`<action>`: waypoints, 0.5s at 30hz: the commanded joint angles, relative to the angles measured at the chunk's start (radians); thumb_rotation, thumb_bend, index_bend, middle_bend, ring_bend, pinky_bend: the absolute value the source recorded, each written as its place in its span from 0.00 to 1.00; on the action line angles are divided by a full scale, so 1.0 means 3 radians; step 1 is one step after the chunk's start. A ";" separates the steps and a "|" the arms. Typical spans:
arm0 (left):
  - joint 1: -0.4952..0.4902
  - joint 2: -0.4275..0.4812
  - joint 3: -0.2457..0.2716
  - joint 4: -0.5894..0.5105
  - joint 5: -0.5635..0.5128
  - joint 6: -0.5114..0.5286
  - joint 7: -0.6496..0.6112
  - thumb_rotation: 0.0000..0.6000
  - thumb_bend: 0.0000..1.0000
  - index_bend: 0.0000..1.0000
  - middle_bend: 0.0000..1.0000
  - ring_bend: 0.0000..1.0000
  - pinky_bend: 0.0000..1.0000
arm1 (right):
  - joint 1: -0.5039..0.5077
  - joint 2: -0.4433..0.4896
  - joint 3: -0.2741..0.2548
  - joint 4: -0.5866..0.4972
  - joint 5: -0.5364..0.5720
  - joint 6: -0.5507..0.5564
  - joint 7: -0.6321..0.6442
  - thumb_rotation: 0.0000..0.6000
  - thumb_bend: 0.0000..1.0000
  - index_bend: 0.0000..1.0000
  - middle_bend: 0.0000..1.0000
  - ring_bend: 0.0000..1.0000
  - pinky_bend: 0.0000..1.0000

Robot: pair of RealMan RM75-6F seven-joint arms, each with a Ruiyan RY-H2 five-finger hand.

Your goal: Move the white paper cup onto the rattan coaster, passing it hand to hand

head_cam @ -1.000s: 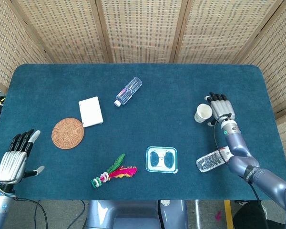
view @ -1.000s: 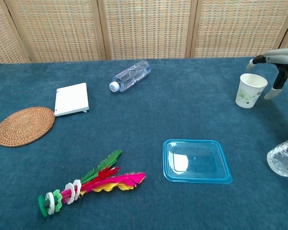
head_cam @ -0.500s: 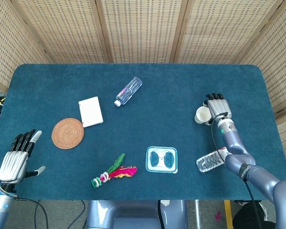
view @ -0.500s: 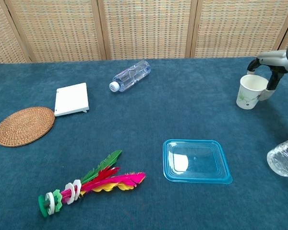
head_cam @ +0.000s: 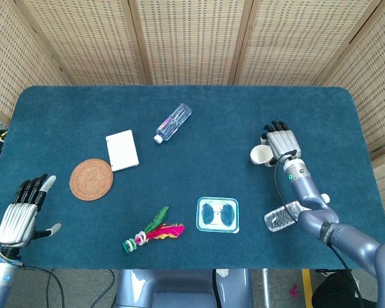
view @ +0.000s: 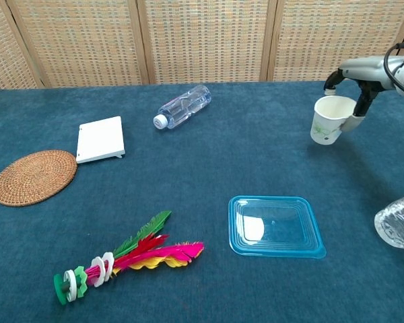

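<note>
The right hand grasps the white paper cup at the blue surface's right side, well apart from the round rattan coaster. The left hand hangs released, fingers apart, holding nothing.

white paper cup – green sprigs, tan rattan coaster

Head view high above, looking steeply down on the whole table, chest view low, near, facing slantwise down across it toward the screen, both sharing the tabletop.
</note>
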 commanded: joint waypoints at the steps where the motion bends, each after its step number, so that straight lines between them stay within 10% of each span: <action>1: -0.0001 0.0003 0.0001 0.0000 0.0002 0.0001 -0.0002 1.00 0.10 0.00 0.00 0.00 0.00 | 0.0090 0.0145 0.0080 -0.0396 0.0071 0.0154 -0.0225 1.00 0.08 0.48 0.15 0.00 0.02; 15: -0.0016 -0.0002 0.0041 0.0030 0.0054 -0.0038 -0.0101 1.00 0.10 0.00 0.00 0.00 0.00 | 0.0680 -0.0222 0.0213 -0.0927 0.0653 0.0287 -0.0911 1.00 0.08 0.47 0.15 0.00 0.02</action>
